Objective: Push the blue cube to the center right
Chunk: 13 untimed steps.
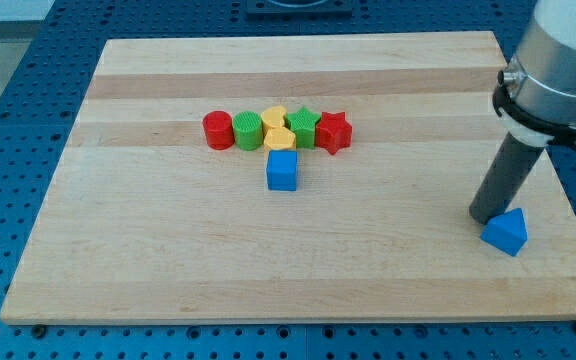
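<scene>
Blue cube (282, 171): board (168, 270) centre, just below the cluster, touching yellow hexagon (280, 139); not yet pushed. My tip (485, 217): far right, beside blue triangular block (506, 232), well apart from cube. No fingers; bare rod, nothing held. Remaining: whole push rightward.

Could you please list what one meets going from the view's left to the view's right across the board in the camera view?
Red cylinder → green cylinder → blue cube → green star → red star → my tip → blue triangular block. The two yellow blocks overlap the cube's span, so I leave them out.
</scene>
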Each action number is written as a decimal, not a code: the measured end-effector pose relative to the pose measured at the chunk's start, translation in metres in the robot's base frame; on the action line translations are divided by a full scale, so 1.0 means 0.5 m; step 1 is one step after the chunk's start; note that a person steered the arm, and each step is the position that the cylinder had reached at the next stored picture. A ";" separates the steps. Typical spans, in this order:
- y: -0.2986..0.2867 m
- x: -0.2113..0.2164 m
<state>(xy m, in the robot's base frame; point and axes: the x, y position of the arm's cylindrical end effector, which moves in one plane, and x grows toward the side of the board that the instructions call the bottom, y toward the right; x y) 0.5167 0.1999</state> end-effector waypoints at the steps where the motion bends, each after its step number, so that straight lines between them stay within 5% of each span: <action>1: 0.008 0.002; 5: -0.002 0.027; 9: -0.571 0.007; 10: -0.653 -0.052; 11: -0.666 -0.133; 13: -0.580 -0.165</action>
<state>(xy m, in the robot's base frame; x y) 0.4343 -0.0901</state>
